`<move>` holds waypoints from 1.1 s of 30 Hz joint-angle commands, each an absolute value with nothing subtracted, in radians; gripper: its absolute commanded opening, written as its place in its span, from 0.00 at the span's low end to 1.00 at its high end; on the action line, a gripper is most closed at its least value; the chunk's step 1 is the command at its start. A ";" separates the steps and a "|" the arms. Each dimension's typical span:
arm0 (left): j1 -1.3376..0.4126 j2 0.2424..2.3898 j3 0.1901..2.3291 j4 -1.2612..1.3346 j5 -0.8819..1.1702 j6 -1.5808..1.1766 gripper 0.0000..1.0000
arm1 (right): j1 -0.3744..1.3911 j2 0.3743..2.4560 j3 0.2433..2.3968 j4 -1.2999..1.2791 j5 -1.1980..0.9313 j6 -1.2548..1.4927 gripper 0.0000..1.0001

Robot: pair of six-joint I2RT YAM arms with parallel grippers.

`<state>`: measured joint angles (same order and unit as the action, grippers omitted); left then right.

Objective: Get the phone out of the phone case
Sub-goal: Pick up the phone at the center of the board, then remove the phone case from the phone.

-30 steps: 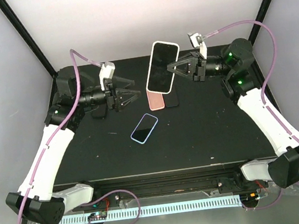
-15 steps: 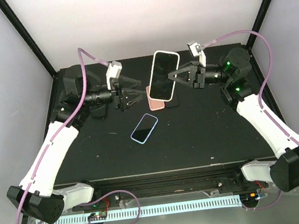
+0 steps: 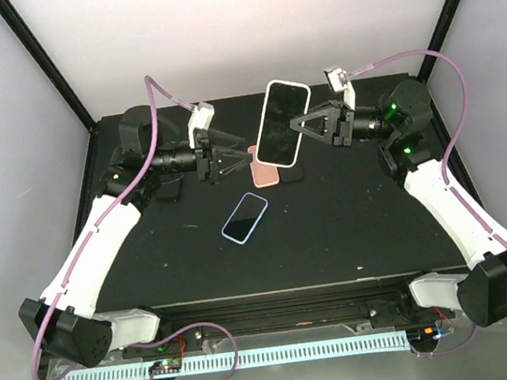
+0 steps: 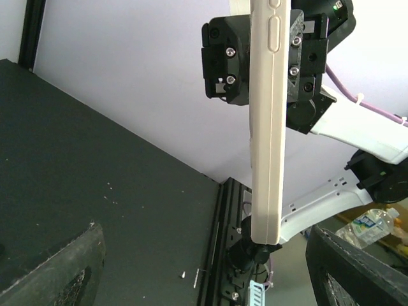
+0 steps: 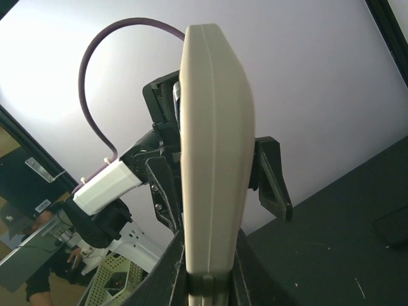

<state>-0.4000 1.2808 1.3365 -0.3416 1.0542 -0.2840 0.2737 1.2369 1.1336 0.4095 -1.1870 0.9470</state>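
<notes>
Top external | phone (image 3: 282, 123) pinched by right hand (image 3: 297, 126) | left hand (image 3: 247, 156) near

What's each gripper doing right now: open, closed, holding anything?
Left gripper: open, holding nothing.
Right gripper: closed on the cased phone, holding it up in the air.

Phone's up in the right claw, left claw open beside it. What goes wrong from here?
1. The right claw pinches the cased phone near one edge only; a push from the left claw may twist it loose.
2. A drop could land on the pink item on the table.
</notes>
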 commanded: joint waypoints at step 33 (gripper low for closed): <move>-0.438 1.308 1.297 -0.338 0.929 -0.232 0.63 | 0.273 1.169 1.022 0.789 -1.173 1.222 0.01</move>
